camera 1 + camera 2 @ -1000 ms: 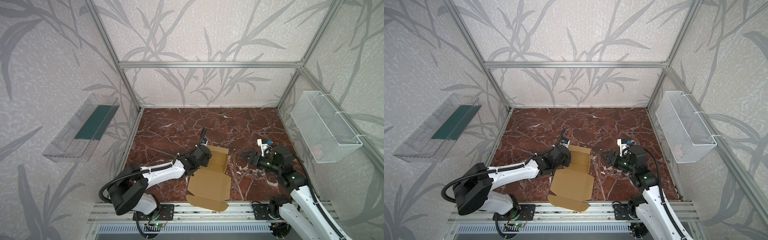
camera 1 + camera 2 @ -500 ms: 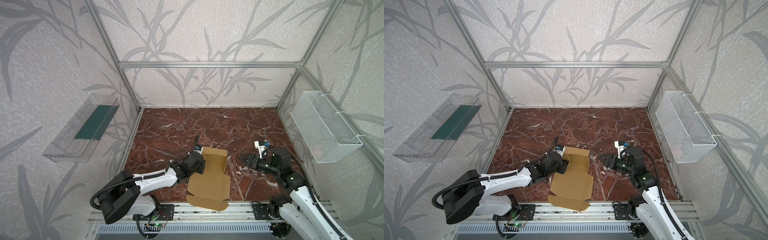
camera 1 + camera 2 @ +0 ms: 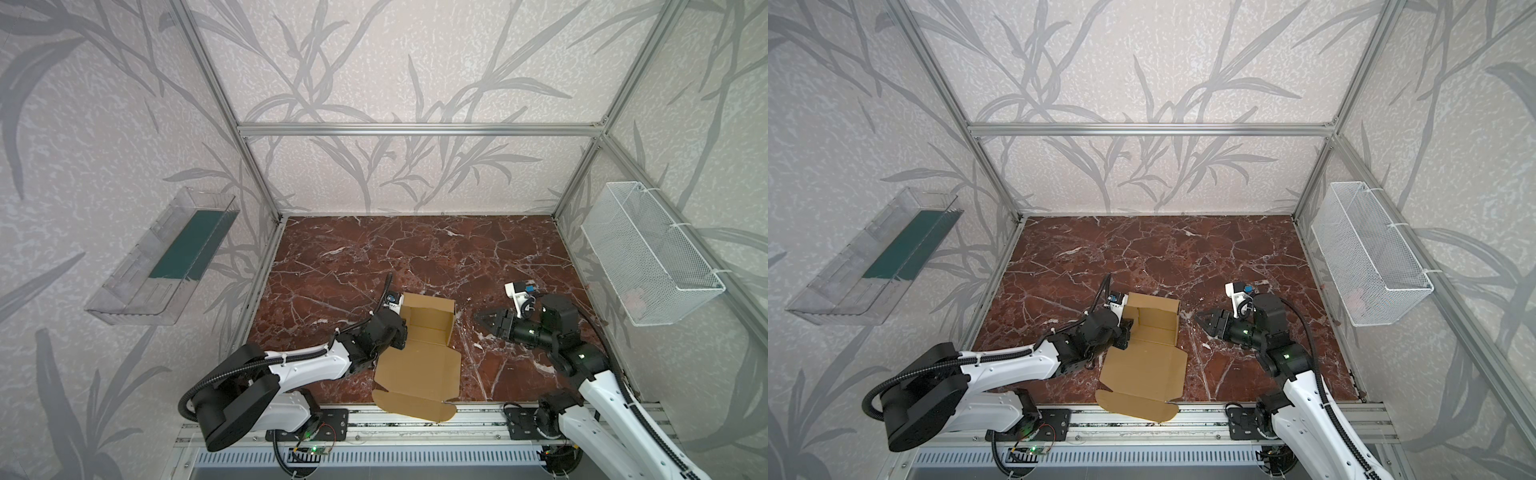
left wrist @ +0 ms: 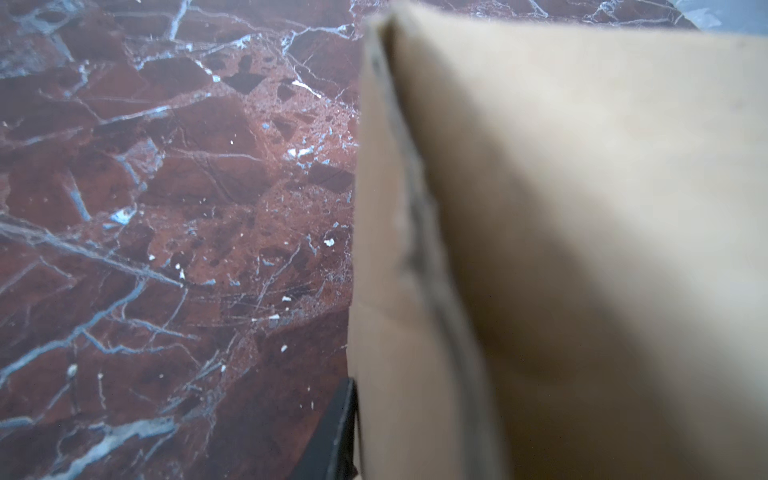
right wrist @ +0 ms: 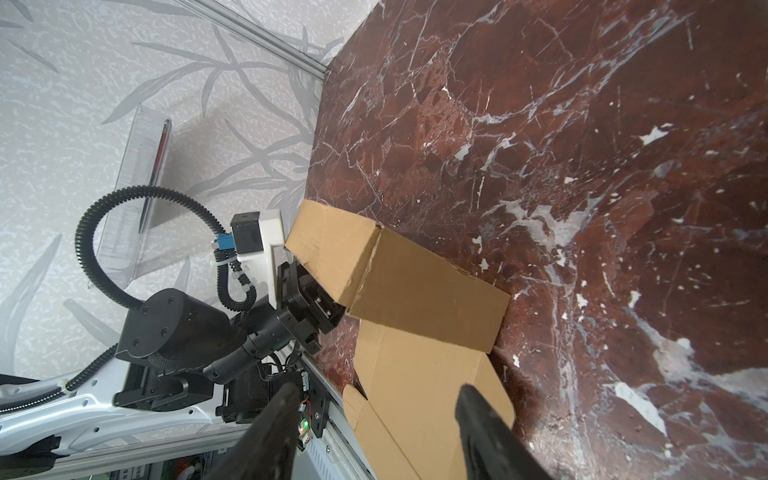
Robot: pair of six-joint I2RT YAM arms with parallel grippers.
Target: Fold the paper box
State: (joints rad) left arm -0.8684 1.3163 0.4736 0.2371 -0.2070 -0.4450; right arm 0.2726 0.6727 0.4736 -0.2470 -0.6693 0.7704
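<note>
The paper box point(image 3: 419, 370) is tan cardboard, seen in both top views point(image 3: 1146, 365). Its far half has raised walls. Its near flap lies flat and overhangs the table's front edge. My left gripper point(image 3: 403, 328) is shut on the box's left wall point(image 5: 424, 299). In the left wrist view that wall point(image 4: 582, 249) fills the right half of the frame. One black finger point(image 4: 338, 428) lies against its outer face and the other finger is hidden behind it. My right gripper point(image 3: 482, 318) hovers open and empty to the right of the box, with its fingertips point(image 5: 274, 432) spread wide.
The red marble table point(image 3: 415, 257) stretches behind the box. A clear plastic bin point(image 3: 166, 257) hangs on the left wall and a white wire basket point(image 3: 648, 253) on the right wall. An aluminium rail point(image 3: 478, 419) runs along the table's front edge.
My left gripper shifted slightly at the box's left side and closed a little more on the wall there. The box's far walls now stand more upright. The right arm barely moved.
</note>
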